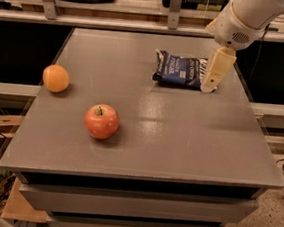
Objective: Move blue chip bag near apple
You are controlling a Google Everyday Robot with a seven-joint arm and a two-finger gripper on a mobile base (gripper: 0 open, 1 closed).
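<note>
Your pincer (209, 86) hangs at the right end of the blue chip bag (179, 70), far side of the desk (189, 145); open or closed, you cannot tell. The apple (102, 121) sits well apart, front-left.

Foil crinkling, tabletop gleaming dully

The table (179, 139) is showing a smooth, faintly glossy grey top; the blue chip bag (179, 70) is glinting as crinkled foil; the gripper (208, 87), hanging at the bag's right edge, is looking like smooth cream plastic; the apple (101, 121) is shining waxy, speckled.
</note>
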